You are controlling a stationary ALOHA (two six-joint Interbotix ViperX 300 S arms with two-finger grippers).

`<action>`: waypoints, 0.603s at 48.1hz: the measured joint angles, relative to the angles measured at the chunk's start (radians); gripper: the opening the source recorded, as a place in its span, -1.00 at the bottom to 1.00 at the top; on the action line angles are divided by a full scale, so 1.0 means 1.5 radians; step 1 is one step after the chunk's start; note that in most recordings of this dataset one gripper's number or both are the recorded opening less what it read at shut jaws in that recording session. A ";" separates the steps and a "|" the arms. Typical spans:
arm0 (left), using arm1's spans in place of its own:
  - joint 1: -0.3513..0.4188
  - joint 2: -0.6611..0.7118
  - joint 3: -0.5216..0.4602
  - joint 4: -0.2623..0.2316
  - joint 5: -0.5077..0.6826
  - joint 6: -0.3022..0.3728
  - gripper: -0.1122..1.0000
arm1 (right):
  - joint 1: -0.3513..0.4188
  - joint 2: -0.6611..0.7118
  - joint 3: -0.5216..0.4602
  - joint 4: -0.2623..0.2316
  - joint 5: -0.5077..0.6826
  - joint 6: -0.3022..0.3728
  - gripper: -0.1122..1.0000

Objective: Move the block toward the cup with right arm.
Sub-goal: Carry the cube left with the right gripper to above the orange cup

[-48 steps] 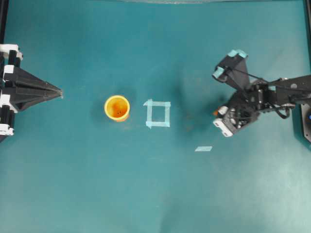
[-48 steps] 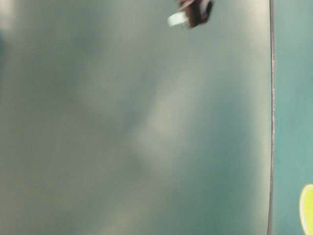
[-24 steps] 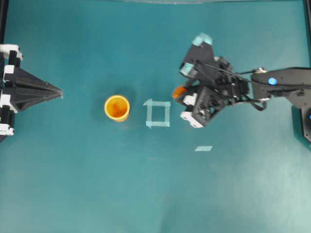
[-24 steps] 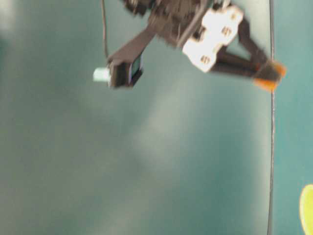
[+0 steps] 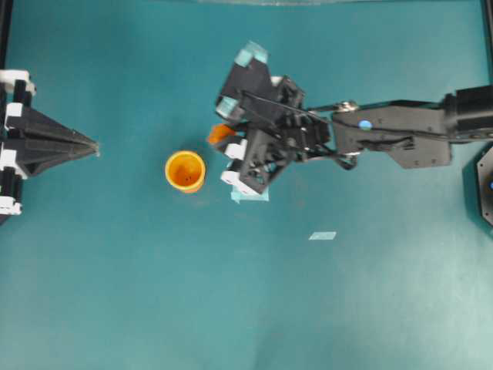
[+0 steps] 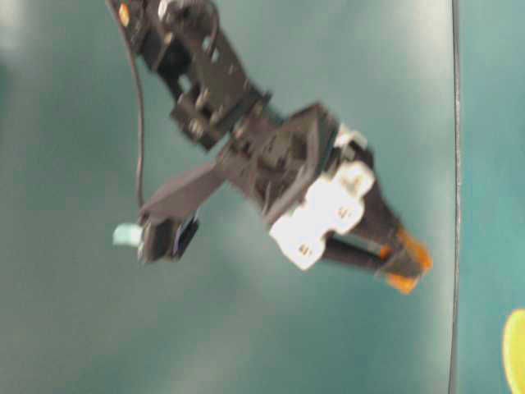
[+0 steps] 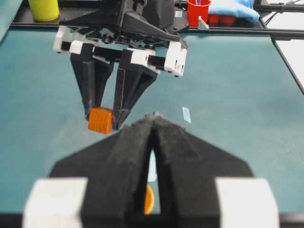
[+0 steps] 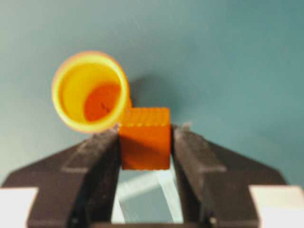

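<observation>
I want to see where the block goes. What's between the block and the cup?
Nothing: in the overhead view only bare teal table separates the block, held in the right claw, from the cup.

A teal table [image 5: 139, 293] is seen. A pale tape square [image 5: 250, 196], partly hidden, is stuck near the table's centre; a small tape strip [image 5: 323, 236] lies nearer the right edge. At the far edge, a yellow container [image 7: 43, 8], red cup [image 7: 198, 10] & blue cloth [image 7: 233, 9] are seen.
</observation>
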State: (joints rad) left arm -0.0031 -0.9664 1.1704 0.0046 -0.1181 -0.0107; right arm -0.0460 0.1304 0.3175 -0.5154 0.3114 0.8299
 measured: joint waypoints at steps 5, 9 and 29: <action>0.000 0.000 0.000 0.000 0.000 0.000 -0.75 | -0.001 0.020 -0.035 0.000 0.001 0.000 -0.06; 0.001 0.000 0.000 0.000 0.000 0.000 -0.75 | -0.001 0.031 -0.054 0.000 0.001 0.000 -0.06; 0.000 0.000 0.000 0.000 0.000 0.000 -0.75 | -0.001 0.050 -0.094 0.000 0.001 0.000 -0.06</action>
State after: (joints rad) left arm -0.0031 -0.9664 1.1704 0.0046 -0.1181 -0.0107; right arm -0.0476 0.2056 0.1764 -0.5154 0.3129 0.8299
